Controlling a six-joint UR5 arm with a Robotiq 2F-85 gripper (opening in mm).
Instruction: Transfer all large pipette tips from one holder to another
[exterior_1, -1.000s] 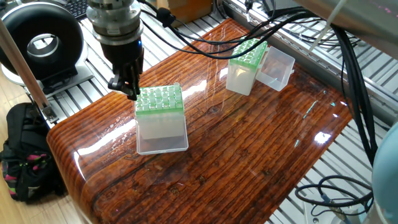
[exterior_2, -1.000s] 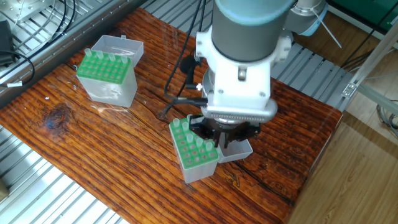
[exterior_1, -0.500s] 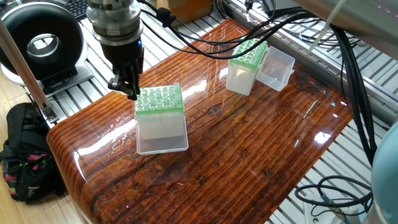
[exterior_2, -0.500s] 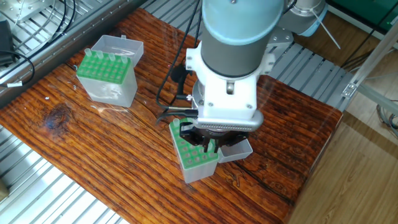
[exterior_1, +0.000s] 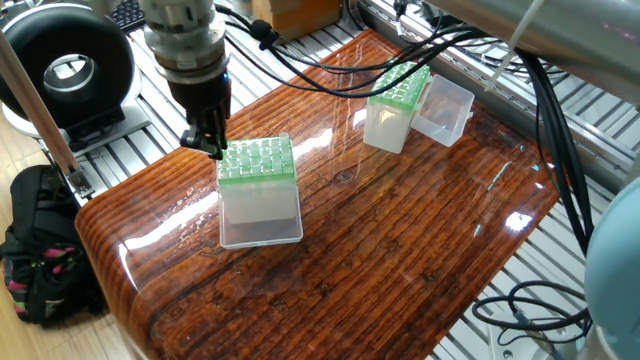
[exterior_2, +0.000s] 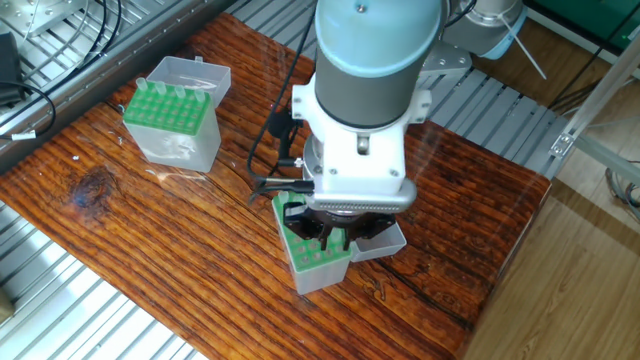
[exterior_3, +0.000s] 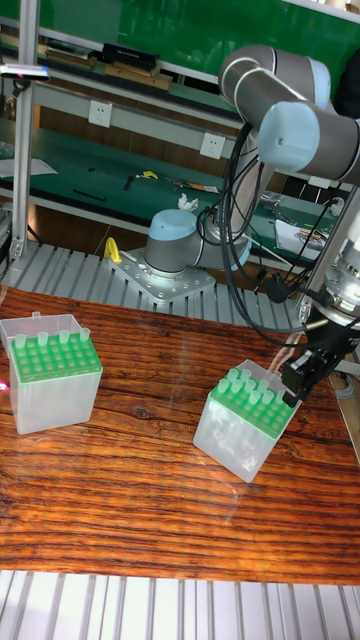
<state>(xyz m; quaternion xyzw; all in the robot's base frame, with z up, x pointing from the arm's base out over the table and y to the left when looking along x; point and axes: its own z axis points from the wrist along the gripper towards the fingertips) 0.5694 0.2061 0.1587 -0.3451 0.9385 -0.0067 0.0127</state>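
Wood table (exterior_1: 400, 250): claw (exterior_1: 210, 143) at near green-topped box (exterior_1: 258, 190), 2nd box (exterior_1: 395, 105) well apart.

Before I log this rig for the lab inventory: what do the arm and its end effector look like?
The arm has silver-grey tubular links with pale blue caps at the joints. A white and silver wrist block tops the end effector, which is black with two short dark fingers. Black cables loop along the arm toward the wrist.
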